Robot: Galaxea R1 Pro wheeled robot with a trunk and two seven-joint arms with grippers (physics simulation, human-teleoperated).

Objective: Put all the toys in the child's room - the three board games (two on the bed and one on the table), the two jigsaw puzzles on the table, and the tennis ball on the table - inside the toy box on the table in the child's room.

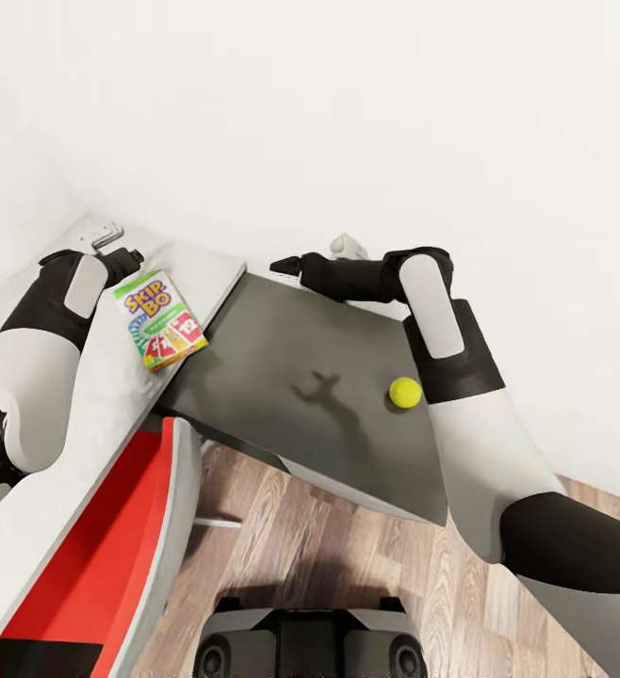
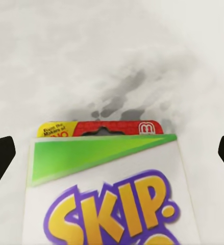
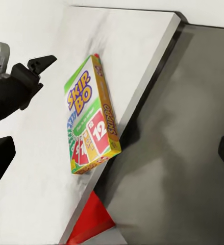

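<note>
The orange-green Skip-Bo board game (image 1: 160, 319) lies flat on the white table (image 1: 65, 443), its near corner at the table's edge. My left gripper (image 1: 120, 255) is open just behind the box, fingers wide apart on either side of the box's top end (image 2: 104, 153) without touching it. The tennis ball (image 1: 405, 392) rests on the grey tabletop beside the white table. My right gripper (image 1: 286, 266) hangs open over the grey tabletop's far edge, pointing toward the Skip-Bo box (image 3: 91, 117), and holds nothing.
A white wall closes off the far side behind table and grey tabletop. A red piece with a grey rim (image 1: 112, 546) sits below the table edge. Wooden floor (image 1: 348, 556) and the robot base (image 1: 310, 640) are in front.
</note>
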